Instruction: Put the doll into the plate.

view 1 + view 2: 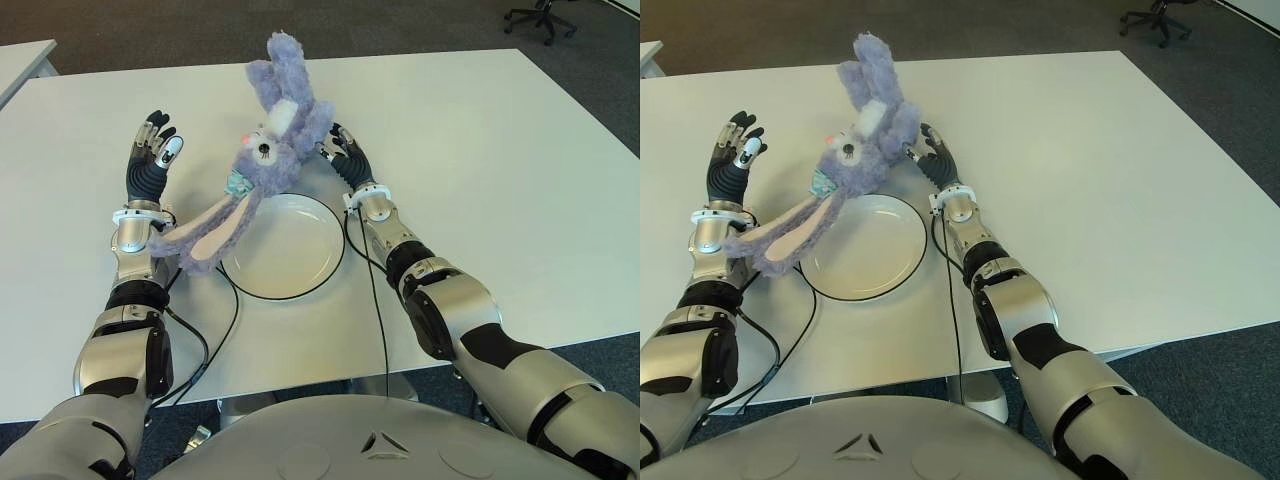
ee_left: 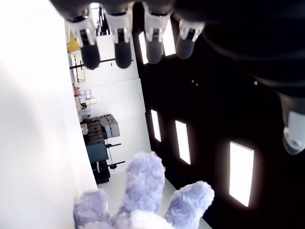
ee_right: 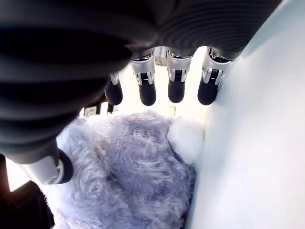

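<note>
White table (image 1: 480, 150) with a black-rimmed white plate (image 1: 285, 250) and black cables (image 1: 205, 345).

A big white worktop (image 1: 480, 150) fills most of the view. Thin black cables (image 1: 382, 320) lie across it near the front edge. The floor (image 1: 150, 25) behind is dark grey carpet. A black office chair (image 1: 541, 18) on wheels stands far back on the right.

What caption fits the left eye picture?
Fluffy purple plush bunny doll beside right robot hand, its ears drooping over round white plate.
</note>
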You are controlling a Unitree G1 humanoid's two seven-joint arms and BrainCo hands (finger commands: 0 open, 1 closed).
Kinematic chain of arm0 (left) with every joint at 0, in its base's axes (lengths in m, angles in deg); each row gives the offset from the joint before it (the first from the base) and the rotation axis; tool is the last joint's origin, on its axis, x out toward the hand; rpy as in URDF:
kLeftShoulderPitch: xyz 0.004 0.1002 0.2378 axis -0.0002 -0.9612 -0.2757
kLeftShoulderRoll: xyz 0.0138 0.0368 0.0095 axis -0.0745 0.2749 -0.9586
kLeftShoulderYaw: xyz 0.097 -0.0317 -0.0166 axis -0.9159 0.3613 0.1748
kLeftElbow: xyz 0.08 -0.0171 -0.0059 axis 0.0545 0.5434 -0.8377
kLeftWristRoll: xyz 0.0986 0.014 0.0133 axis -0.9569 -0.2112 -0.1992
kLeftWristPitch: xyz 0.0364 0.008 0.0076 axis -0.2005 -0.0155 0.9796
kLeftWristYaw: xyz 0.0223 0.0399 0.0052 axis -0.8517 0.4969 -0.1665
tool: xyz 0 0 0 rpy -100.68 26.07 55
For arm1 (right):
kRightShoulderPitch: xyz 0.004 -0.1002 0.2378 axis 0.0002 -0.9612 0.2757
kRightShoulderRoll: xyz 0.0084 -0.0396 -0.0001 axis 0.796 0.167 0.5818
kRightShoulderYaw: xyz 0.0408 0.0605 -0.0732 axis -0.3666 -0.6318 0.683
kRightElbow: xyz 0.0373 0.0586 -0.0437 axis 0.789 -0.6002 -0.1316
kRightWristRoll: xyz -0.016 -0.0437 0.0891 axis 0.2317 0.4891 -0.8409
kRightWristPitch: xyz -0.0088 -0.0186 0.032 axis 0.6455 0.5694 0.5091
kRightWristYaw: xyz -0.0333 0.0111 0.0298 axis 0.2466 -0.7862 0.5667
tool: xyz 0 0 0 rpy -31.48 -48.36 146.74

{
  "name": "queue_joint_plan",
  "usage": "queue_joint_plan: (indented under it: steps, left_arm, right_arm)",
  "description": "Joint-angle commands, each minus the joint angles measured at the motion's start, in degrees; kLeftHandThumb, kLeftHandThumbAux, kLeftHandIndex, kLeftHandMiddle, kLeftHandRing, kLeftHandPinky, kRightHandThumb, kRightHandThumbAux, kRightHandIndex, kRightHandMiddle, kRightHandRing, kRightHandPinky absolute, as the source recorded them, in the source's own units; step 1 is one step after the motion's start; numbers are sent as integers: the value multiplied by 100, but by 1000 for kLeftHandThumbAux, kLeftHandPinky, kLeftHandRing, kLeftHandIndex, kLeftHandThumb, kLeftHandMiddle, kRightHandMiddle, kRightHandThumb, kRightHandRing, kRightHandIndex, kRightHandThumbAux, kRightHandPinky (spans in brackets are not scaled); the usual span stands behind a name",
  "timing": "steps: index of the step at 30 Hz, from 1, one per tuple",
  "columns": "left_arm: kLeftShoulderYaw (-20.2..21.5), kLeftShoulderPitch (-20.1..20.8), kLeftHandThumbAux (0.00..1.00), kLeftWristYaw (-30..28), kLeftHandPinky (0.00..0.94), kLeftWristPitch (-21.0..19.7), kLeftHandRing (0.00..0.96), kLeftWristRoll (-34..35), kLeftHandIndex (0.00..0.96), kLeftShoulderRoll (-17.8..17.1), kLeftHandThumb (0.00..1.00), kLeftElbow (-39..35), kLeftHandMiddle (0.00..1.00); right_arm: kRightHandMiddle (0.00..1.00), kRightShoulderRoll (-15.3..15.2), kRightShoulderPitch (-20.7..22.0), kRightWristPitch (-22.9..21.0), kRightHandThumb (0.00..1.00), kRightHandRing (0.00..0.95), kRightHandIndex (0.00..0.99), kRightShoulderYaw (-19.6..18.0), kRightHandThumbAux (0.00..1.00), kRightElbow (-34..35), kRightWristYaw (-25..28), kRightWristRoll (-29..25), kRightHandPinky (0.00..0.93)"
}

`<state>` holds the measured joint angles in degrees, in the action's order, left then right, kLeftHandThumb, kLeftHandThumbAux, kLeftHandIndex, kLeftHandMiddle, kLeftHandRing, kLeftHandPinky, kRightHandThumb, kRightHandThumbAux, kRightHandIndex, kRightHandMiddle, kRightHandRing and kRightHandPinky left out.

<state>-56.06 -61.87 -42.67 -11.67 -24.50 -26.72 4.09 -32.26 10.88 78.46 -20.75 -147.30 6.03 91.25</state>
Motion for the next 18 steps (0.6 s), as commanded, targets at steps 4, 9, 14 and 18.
queue_joint_plan:
  steps: [4, 9, 14, 18]
  left_arm:
    - [-145, -608, 438, 141, 123, -71, 97, -179, 0, 348, 0, 416, 81]
    - [-156, -625, 440, 144, 120, -83, 93, -177, 0, 347, 0, 407, 76]
    - [-165, -631, 439, 118, 123, -94, 90, -168, 0, 347, 0, 410, 70]
    - [-189, -647, 443, 114, 112, -79, 84, -192, 0, 337, 0, 408, 68]
  right_arm:
    - [0, 876, 571, -176, 452, 23, 37, 128, 520, -148, -94, 177, 109]
    - [0, 876, 585, -205, 445, 30, 35, 176, 514, -147, -134, 244, 118]
    - [1, 889, 621, -300, 456, 33, 35, 174, 506, -155, -134, 238, 123]
    - [22, 897, 656, -391, 471, 54, 56, 166, 503, -172, -188, 228, 146]
